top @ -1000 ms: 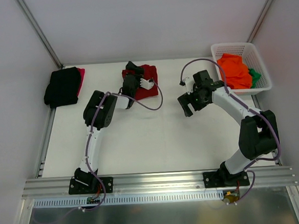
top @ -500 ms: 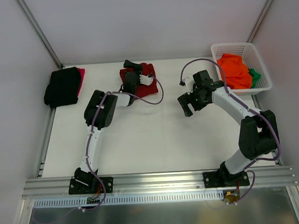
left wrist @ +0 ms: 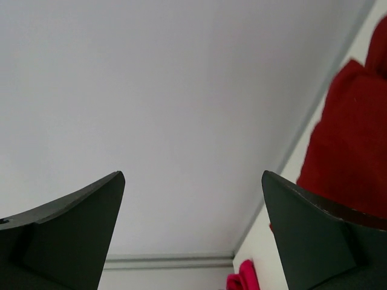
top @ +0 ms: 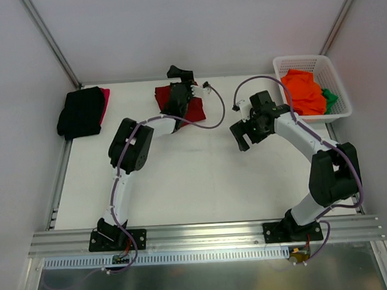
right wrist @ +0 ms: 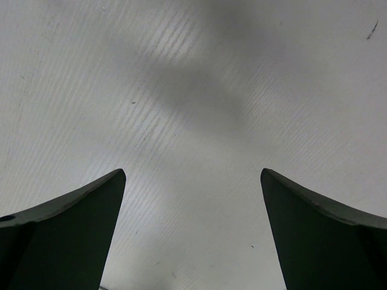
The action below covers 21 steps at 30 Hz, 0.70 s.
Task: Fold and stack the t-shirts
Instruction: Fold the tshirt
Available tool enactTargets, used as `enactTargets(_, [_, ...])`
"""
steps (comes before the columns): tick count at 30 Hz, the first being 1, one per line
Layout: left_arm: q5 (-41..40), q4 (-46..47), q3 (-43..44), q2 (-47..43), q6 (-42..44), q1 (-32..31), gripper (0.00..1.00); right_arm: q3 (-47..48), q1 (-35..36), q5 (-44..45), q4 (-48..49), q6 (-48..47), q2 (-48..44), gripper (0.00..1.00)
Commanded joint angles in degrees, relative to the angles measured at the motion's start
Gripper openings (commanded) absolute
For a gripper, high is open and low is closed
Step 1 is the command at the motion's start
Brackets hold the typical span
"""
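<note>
The left gripper [top: 180,73] is standing with its jaws spread as wide as they go and is gripping nothing. In its wrist view mostly the pale back wall is showing between the two dark fingers [left wrist: 72,229]. It is pointing toward 12 o'clock, past the far edge of the folded dark red t-shirt [top: 196,109], which is lying at the back of the table [top: 196,178] at about 12 o'clock. Whether the wrist is touching the cloth cannot be told.

The right gripper [top: 243,136] is hanging just as wide and empty at about 3 o'clock from the table's middle. Beneath it only bare tabletop and its own shadow are showing.

Further out, at 10 o'clock, a black t-shirt [top: 81,111] is lying folded on a bright red t-shirt [top: 105,97], whose edge is peeking out on the 3 o'clock side. At 2 o'clock a white basket [top: 307,58] is holding a crumpled orange t-shirt [top: 302,91], with a green t-shirt [top: 330,97] tucked in beside it.
</note>
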Motion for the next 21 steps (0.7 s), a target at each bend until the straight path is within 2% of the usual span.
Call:
enactTargets(1, [0.03, 6.94, -0.67, -4.86, 1.68, -2.75, 0.99, 0.17, 0.31, 0.5, -0.09, 0.4, -0.72, 0.99])
enactTargets(6, [0.64, 3.25, -3.57, -6.19, -0.08, -4.6, 0.99, 0.17, 0.22, 0.41, -0.09, 0.31, -0.8, 0.99])
enactTargets(12, [0.38, -0.79, -3.04, -0.04, 2.91, -4.69, 0.99, 0.0, 0.31, 0.59, -0.18, 0.4, -1.51, 0.99])
enactTargets(17, [0.64, -8.33, -2.87, 2.34, -1.3, -4.95, 0.99, -0.09, 0.22, 0.67, -0.18, 0.4, -2.03, 0.99])
enactTargets(21, [0.03, -8.89, -3.83, 3.75, -1.22, -5.83, 0.99, -0.09, 0.22, 0.67, -0.27, 0.4, -2.21, 0.99])
